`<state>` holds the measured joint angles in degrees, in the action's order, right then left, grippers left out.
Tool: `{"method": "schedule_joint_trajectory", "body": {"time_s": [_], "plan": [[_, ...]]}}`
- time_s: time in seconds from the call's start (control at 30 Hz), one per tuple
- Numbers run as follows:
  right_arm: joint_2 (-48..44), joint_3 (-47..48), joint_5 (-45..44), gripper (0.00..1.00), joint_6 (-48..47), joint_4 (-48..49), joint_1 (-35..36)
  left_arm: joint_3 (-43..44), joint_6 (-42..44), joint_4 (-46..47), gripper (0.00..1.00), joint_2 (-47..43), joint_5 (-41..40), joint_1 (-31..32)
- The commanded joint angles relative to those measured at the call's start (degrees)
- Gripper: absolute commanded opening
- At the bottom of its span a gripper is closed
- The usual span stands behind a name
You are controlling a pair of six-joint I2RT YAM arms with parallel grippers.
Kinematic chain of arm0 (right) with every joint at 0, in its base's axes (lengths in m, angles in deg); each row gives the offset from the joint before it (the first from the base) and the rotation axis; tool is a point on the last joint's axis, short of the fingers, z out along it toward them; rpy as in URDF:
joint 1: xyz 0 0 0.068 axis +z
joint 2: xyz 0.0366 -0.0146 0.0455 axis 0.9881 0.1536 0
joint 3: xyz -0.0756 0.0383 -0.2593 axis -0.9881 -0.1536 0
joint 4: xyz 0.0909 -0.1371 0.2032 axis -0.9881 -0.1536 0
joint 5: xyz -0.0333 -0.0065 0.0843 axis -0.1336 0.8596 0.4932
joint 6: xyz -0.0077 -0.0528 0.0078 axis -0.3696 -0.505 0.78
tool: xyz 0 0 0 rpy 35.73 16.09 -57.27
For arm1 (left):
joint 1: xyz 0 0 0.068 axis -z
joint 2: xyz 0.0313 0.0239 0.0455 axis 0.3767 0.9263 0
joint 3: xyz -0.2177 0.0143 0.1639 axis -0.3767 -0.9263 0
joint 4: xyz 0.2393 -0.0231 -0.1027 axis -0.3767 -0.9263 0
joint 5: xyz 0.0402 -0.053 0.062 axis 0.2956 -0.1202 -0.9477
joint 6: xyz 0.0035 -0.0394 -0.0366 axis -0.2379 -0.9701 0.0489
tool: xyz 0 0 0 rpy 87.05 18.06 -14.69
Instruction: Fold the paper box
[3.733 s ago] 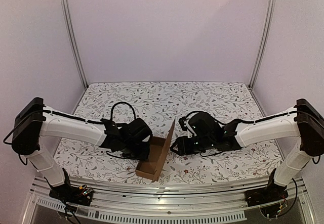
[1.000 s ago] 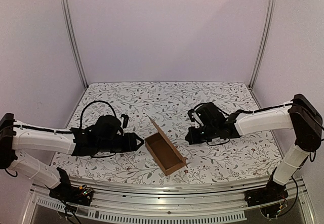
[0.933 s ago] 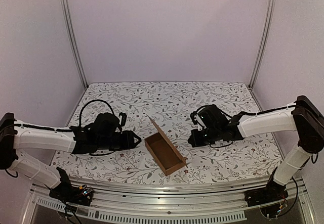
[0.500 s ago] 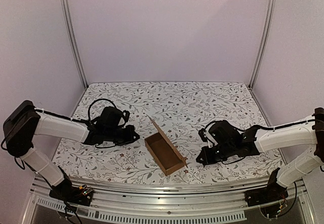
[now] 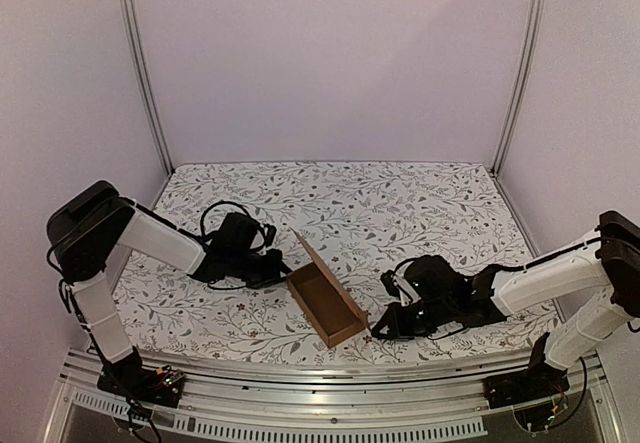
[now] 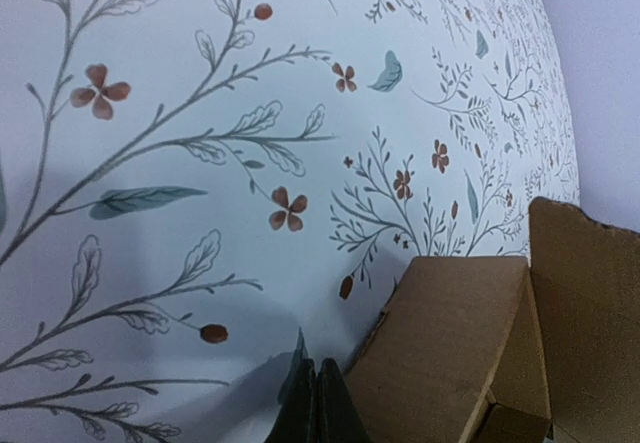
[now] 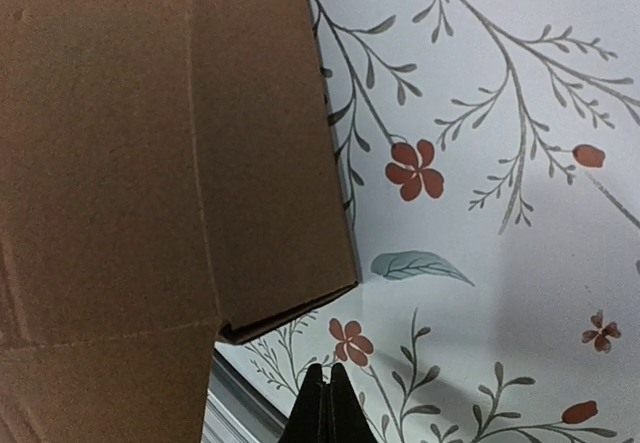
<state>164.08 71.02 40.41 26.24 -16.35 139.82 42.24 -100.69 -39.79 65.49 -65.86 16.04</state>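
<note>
Already the paper box [image 5: 325, 304] stood as an open tray, lying slantwise on the worktop [image 5: 400, 203] between the two arms, its long lid flap [image 5: 322, 265] upright along one side. We judged the walls done and the lid yet to be brought down and tucked in. The left hand [image 5: 280, 267], fingers pressed together on nothing, sat low just beside the box's far end. The right hand [image 5: 381, 329], likewise pinched together and empty, lay just beside its near corner. Whether either tip touched cardboard we could not tell. Since the earliest frame the box had swung round and both hands had let go. In the last half second each had drawn in again towards the box, which had not shifted.
</note>
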Motion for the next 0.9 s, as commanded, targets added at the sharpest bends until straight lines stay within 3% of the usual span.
{"method": "schedule_joint_trajectory", "body": {"time_s": [0.0,0.27,0.87], "plan": [[4.15,-0.99,3.02,0.0,4.0,8.45,0.72,-0.46,-0.25,4.16,0.0,1.77,3.19,-0.82],[10.05,-0.77,2.59,0.0,6.78,13.42,1.25,-2.39,0.32,6.38,0.0,3.28,7.3,-0.82],[10.42,-2.8,-7.84,0.0,8.06,11.95,0.49,-7.42,-0.04,8.12,0.0,0.25,7.89,-0.82]]}}
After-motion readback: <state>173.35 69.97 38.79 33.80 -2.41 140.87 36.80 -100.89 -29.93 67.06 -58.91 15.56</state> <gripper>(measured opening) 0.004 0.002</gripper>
